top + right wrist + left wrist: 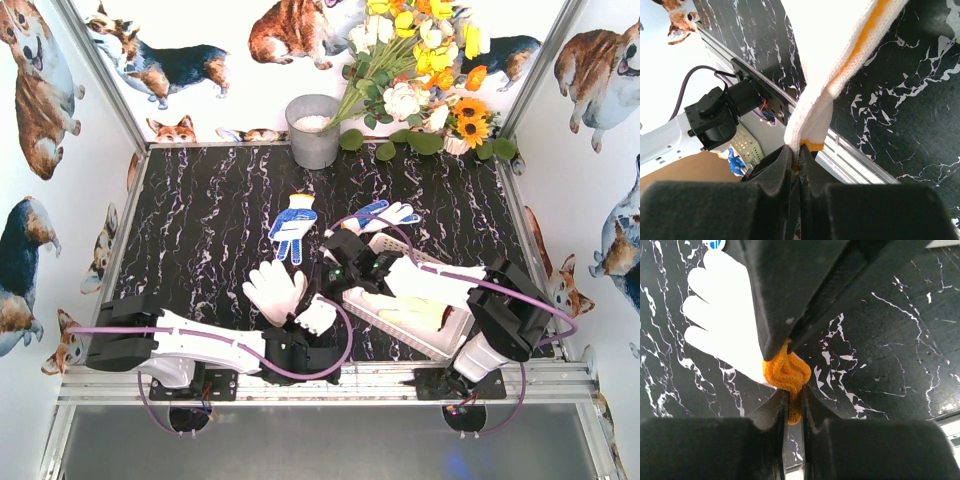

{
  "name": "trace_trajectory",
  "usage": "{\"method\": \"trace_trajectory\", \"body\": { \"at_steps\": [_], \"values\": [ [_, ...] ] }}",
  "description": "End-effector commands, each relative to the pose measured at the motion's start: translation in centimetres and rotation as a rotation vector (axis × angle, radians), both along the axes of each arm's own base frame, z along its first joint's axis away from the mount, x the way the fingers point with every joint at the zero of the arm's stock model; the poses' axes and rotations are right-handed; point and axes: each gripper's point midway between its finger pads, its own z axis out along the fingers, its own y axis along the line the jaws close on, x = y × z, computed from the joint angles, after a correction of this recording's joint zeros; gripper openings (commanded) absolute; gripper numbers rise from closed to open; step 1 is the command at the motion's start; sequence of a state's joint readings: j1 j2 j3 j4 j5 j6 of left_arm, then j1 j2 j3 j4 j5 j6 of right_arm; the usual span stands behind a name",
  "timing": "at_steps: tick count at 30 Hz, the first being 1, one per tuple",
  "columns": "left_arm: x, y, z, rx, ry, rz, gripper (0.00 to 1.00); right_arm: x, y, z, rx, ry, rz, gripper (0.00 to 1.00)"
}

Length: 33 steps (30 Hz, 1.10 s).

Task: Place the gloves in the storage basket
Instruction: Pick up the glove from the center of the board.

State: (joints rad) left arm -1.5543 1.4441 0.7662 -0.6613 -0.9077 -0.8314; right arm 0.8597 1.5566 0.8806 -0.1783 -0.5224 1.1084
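Note:
A white glove (272, 290) lies flat near the front of the black marble table. My left gripper (792, 395) is shut on its orange cuff (787, 372), and its white fingers (715, 325) spread up and to the left. My right gripper (799, 150) is shut on the yellow-trimmed cuff of another white glove (832, 60), which shows as a white bundle (318, 315) beside the left gripper (298, 335). The white storage basket (398, 336) stands at front right under the right arm, with pale gloves (415, 310) inside. Two blue-dotted gloves (293, 222) (385, 213) lie further back.
A grey metal bucket (313, 130) stands at the back centre, beside a bunch of artificial flowers (420, 80). Corgi-print walls close in the table on three sides. A metal rail (330, 385) runs along the near edge. Purple cables (345, 345) loop between the arms.

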Motion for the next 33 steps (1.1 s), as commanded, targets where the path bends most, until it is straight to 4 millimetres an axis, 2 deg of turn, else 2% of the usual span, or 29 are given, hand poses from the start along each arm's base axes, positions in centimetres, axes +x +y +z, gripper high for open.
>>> {"method": "trace_trajectory", "body": {
  "at_steps": [1, 2, 6, 9, 11, 15, 18, 21, 24, 28, 33],
  "values": [
    [0.1, -0.9, 2.2, -0.127, -0.012, 0.047, 0.00, 1.3, 0.6, 3.4, 0.099, -0.091, -0.028, 0.00],
    [0.0, -1.1, 2.5, -0.156, 0.002, 0.050, 0.00, 1.5, 0.4, 3.7, 0.102, -0.103, -0.035, 0.01],
    [0.4, -1.3, 3.3, -0.268, 0.077, 0.078, 0.00, 2.7, -0.9, 4.6, 0.084, -0.166, -0.083, 0.21],
    [1.2, -2.1, 4.2, -0.370, 0.168, 0.078, 0.00, 3.5, -2.4, 5.8, 0.067, -0.224, -0.115, 0.31],
    [1.9, -1.7, 3.7, -0.425, 0.255, 0.095, 0.00, 4.2, -3.6, 6.6, 0.058, -0.271, -0.141, 0.35],
    [4.3, -2.4, 6.2, -0.582, 0.304, 0.112, 0.00, 5.2, -5.7, 8.0, 0.029, -0.360, -0.200, 0.40],
    [6.4, -3.4, 9.5, -0.703, 0.325, 0.106, 0.00, 6.0, -7.4, 8.9, -0.004, -0.427, -0.239, 0.42],
    [7.8, -4.0, 11.3, -0.775, 0.351, 0.102, 0.00, 6.3, -8.7, 9.5, -0.034, -0.465, -0.255, 0.47],
    [9.5, -3.8, 12.7, -0.834, 0.343, 0.149, 0.00, 6.2, -9.3, 10.6, -0.019, -0.512, -0.275, 0.49],
    [12.1, -3.4, 15.1, -1.008, 0.314, 0.230, 0.00, 6.6, -9.2, 11.9, 0.038, -0.617, -0.270, 0.51],
    [14.4, -3.0, 18.2, -1.186, 0.254, 0.292, 0.00, 7.8, -10.3, 12.2, -0.034, -0.758, -0.254, 0.51]
  ]
}}
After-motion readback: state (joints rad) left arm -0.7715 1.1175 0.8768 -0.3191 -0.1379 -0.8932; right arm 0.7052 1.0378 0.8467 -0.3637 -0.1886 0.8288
